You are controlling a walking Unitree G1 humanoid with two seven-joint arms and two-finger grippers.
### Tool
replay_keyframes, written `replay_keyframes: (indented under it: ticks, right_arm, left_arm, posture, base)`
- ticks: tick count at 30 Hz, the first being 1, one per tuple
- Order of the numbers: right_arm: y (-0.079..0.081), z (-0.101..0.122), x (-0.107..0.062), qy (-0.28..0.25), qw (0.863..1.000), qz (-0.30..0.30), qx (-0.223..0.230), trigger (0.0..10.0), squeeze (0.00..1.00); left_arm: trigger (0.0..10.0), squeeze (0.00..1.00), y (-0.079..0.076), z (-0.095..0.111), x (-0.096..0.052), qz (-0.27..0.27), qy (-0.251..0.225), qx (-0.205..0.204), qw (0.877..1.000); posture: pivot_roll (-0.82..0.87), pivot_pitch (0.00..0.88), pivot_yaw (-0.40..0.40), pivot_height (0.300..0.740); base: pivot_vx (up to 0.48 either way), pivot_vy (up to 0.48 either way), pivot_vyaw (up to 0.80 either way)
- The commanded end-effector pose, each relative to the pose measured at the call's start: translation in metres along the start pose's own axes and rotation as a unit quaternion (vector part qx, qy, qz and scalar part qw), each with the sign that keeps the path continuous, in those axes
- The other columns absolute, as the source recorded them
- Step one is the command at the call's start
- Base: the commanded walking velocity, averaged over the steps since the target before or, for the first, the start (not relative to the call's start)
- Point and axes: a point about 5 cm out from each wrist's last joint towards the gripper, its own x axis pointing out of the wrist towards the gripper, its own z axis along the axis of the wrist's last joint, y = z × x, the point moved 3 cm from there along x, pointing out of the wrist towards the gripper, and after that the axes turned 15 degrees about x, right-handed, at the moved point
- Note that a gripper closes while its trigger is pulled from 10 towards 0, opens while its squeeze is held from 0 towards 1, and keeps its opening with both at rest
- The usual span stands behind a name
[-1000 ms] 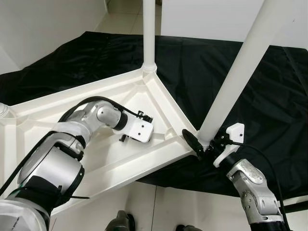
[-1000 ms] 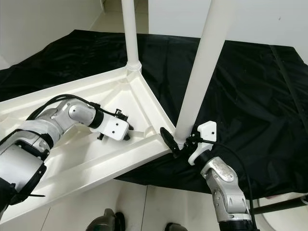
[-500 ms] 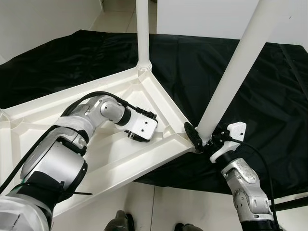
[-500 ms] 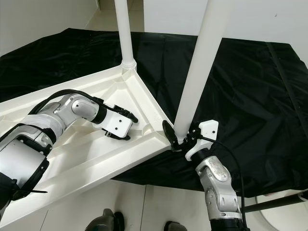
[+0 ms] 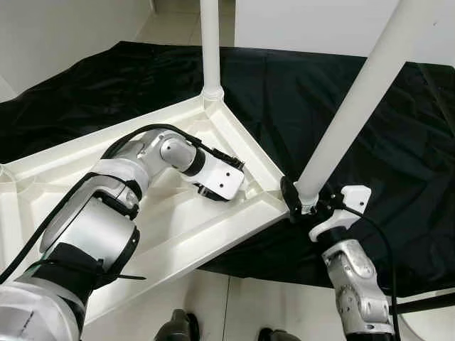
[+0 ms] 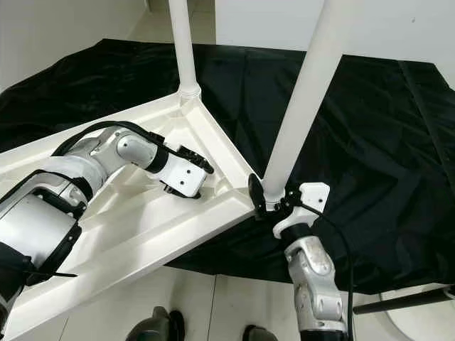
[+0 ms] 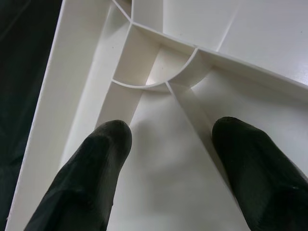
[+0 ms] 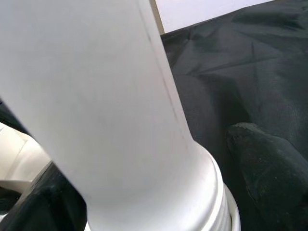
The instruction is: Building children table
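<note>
We log right claw lower right of frame, fingers clamped round base of near table leg at tabletop corner. Left claw mid-frame, fingers spread, holding nothing, inside upturned white tabletop near corner socket. Second leg upright at far corner, upper centre. Black sheet beneath, across upper frame.

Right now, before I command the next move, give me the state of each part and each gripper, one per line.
Tabletop: upside down on the black cloth, ribbed underside facing up.
Near table leg: held just outside its corner socket, leaning.
Far table leg: upright in its corner socket.
Right gripper: fingers around the base of the near leg.
Left gripper: open, resting inside the tabletop by the near corner, holding nothing.
</note>
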Motion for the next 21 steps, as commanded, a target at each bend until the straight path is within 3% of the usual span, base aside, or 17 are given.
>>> replay_keyframes:
  ticks: [1,10,13,21]
  right_arm:
    - [-0.009,-0.002,-0.007,0.003,1.0,-0.024,-0.003,10.0,0.0]
    - [-0.003,0.0,-0.014,-0.001,1.0,-0.02,0.002,10.0,0.0]
    - [-0.002,-0.001,-0.015,0.001,1.0,-0.019,0.003,10.0,0.0]
    - [0.002,-0.003,-0.015,0.005,1.0,-0.016,0.009,10.0,0.0]
  left_arm:
    - [10.0,0.0,0.033,-0.01,-0.006,0.2,0.066,0.004,0.978]
    - [10.0,0.0,0.05,-0.01,-0.002,0.232,0.106,0.04,0.966]
    - [10.0,0.0,0.05,-0.011,-0.001,0.231,0.114,0.049,0.965]
    - [10.0,0.0,0.039,-0.02,-0.002,0.209,0.132,0.027,0.969]
  posture:
    - [-0.02,0.151,0.092,0.74]
    - [-0.03,0.165,0.102,0.74]
    - [-0.03,0.165,0.102,0.74]
    - [-0.03,0.17,0.098,0.74]
  base:
    - [0.0,0.0,0.0]
    - [0.0,0.0,0.0]
    - [0.0,0.0,0.0]
    - [0.0,0.0,0.0]
